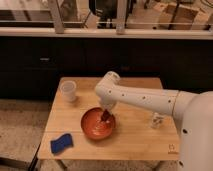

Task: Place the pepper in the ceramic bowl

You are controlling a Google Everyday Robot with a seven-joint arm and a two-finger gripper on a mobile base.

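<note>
A light wooden bench [140, 140] with a rectangular top is set on a pale, speckled floor [22, 122], which is seen to its left. Directly behind the bench, a long, low front of dark panels [165, 60] is spread across the whole width, and a small pale mark is carried on its left part. The panels are topped by a pale ledge [160, 34]. Above the ledge, glazing [30, 10] is divided by two light uprights [56, 14], and brown cardboard boxes [175, 12] are made out beyond it at the upper right. The bench top is lit evenly, while the panels are left in shadow
</note>
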